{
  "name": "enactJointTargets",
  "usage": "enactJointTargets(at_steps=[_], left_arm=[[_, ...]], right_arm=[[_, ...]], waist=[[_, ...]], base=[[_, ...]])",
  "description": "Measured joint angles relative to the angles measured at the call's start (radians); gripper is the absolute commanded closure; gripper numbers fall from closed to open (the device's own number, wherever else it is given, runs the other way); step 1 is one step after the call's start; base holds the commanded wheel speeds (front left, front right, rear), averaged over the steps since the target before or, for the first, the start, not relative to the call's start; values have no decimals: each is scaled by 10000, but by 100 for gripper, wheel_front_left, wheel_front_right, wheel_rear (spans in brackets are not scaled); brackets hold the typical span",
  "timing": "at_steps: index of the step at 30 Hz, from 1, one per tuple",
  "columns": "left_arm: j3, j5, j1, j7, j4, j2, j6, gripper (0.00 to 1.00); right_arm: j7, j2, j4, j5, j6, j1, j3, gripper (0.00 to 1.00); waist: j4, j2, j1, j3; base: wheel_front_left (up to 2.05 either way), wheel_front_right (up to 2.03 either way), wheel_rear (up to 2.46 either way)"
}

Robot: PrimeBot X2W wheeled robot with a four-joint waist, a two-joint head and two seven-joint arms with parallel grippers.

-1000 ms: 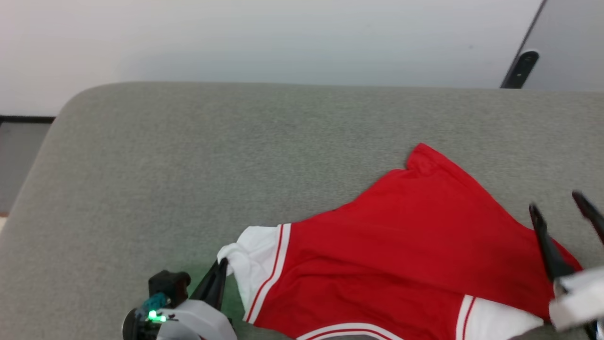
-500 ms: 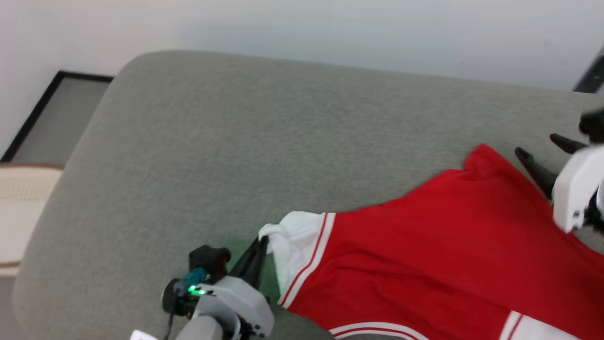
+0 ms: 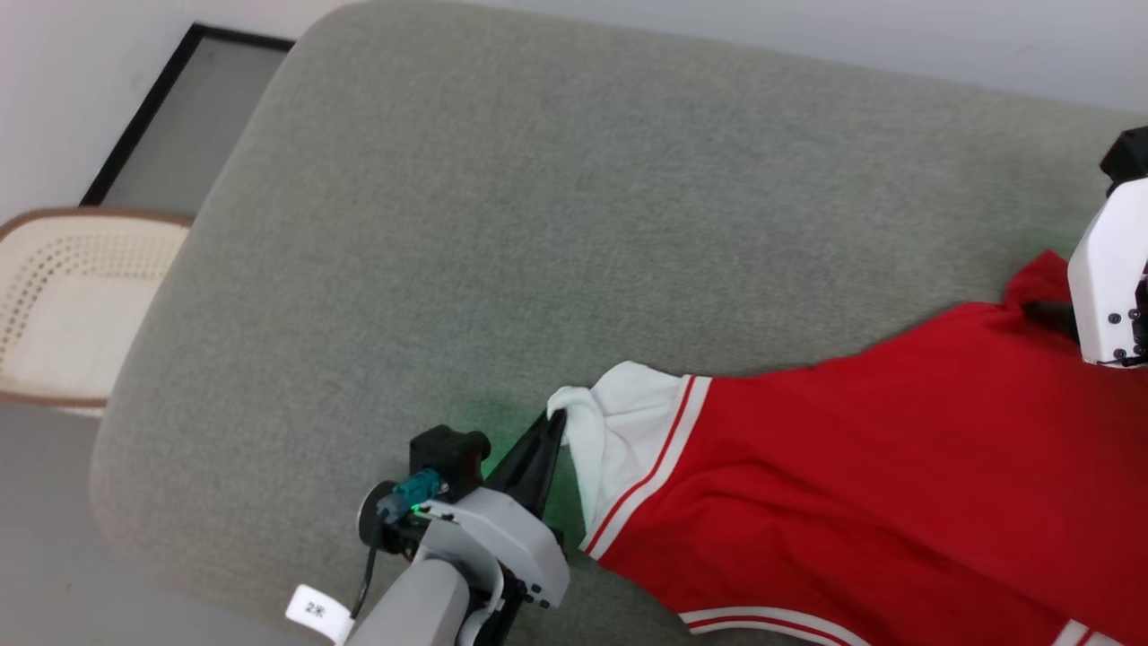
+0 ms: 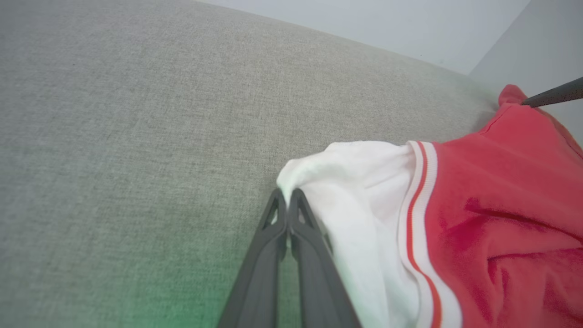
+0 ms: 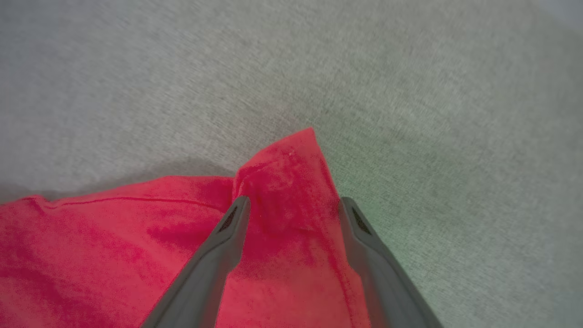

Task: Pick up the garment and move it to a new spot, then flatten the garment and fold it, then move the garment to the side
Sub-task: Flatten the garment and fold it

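Swung across since a second ago, my right claw now straddles, spread wide, the red far corner of the garment on the grey cushion, my left claw pinching the white sleeve tip; I'd nip deep, then lift both evenly.

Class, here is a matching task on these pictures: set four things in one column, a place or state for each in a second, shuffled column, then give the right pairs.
Things:
1. left hand
2. right hand
3. garment
4. cream basket

Places or states:
A. open, fingers either side of a red corner
B. shut on the white sleeve
C. at the head view's left edge, off the grey cushion
D. lying on the grey cushion

Pairs: 1-B, 2-A, 3-D, 4-C
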Motion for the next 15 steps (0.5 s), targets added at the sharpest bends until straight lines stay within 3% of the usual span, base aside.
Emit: enactJointTargets(at_steps=[11,12,13,15], left_arm=[[-320,-286,-406,0,23,-105,-15,100],[-320,-286,-406,0,35,-107,-15,100],[-320,-291,-406,0,46,-107,-15,100],[-301,-299,-406,0,65,-113,-17,100]], right_arm=[[1246,738,2499,-564,0,-1344,-399,0],[1344,792,2683,-639,0,-1463,-437,54],[1476,848,2800,-681,-2,-1551,-441,100],[1547,955,2980,-721,-10,-1703,-489,100]], waist=[[651,0,1,600],[675,0,0,620],[688,0,0,632],[681,0,0,628]], base=[[0,0,0],[0,0,0],[0,0,0],[0,0,0]])
